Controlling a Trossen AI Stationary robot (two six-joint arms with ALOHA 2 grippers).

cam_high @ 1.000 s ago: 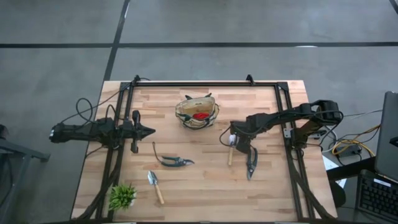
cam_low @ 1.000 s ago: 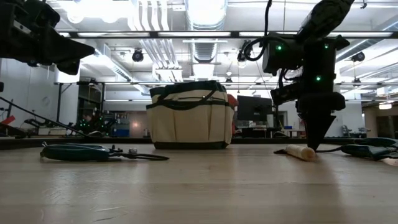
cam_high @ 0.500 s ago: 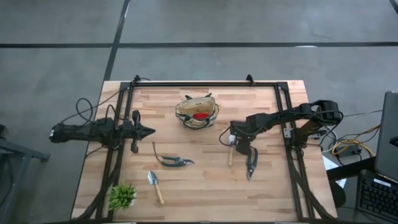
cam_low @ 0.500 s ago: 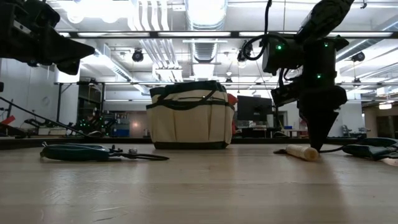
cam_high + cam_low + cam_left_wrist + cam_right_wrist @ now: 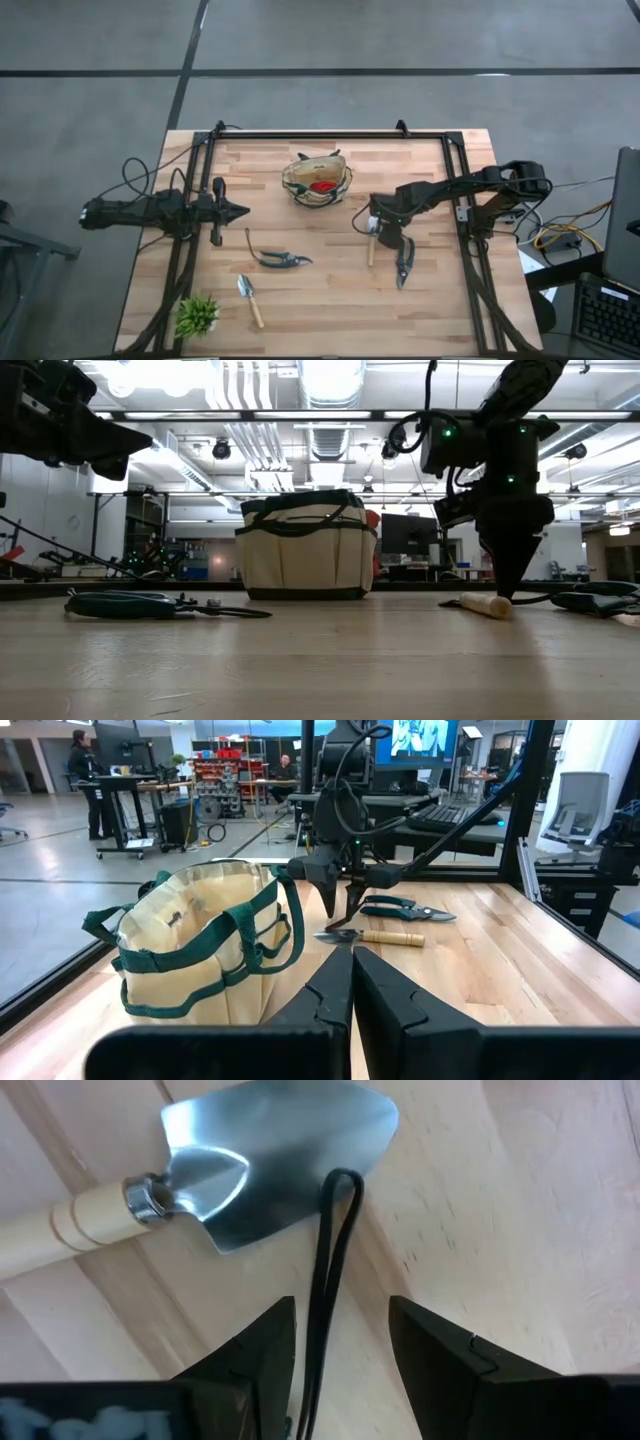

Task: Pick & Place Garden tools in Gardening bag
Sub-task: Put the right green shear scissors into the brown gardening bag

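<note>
right hand (image 5: 503, 592) | shifted slightly left | above shears' strap

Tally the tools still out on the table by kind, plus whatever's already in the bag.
Trowels on table: 2
Pruning shears on table: 2
Red item in the bag: 1
Total: 5

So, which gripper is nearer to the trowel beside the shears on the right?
The right gripper: it hangs just beside that trowel. The left gripper waits far across the table.
</note>
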